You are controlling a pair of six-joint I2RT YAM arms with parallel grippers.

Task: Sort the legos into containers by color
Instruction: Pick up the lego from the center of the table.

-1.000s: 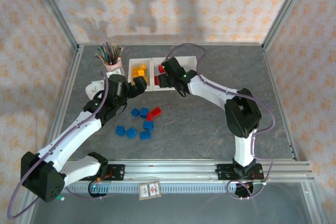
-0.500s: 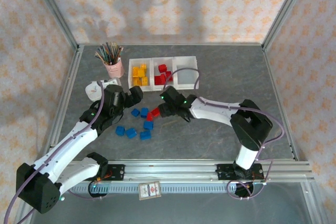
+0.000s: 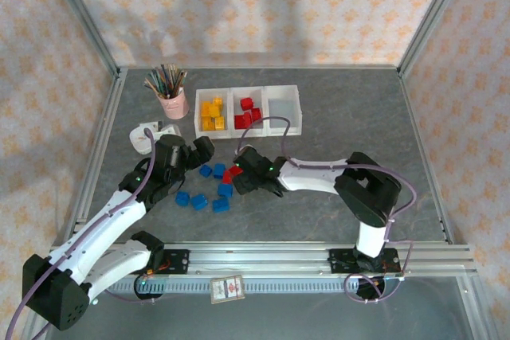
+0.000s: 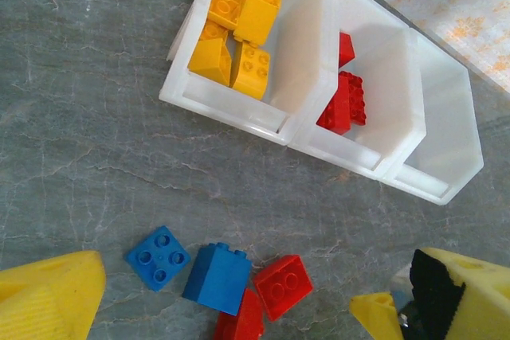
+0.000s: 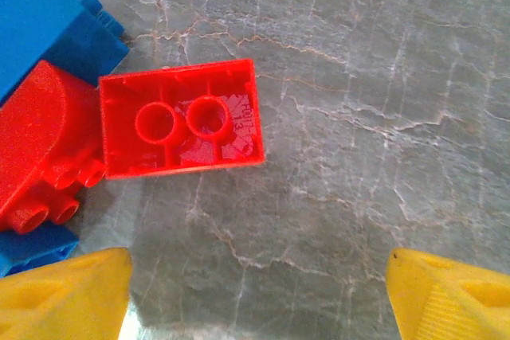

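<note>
Right fingers (image 5: pixel 60 296), formerly at containers (image 3: pixel 284 109), now beside red lego (image 5: pixel 182 117).

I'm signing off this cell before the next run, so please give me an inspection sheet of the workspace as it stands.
Surface: grey stone-patterned table, no spills seen.
Job's things: containers hold yellow bricks in the left one and red bricks in the middle one; blue bricks and loose red bricks lie on the table.
Clutter: pink cup of pencils; white object, kind unclear.
Grippers: left gripper open over the loose bricks; right gripper open near an upturned red brick.
Cables: purple cable arcs across the containers' front in the top view.
Surroundings: aluminium frame, patterned walls.
</note>
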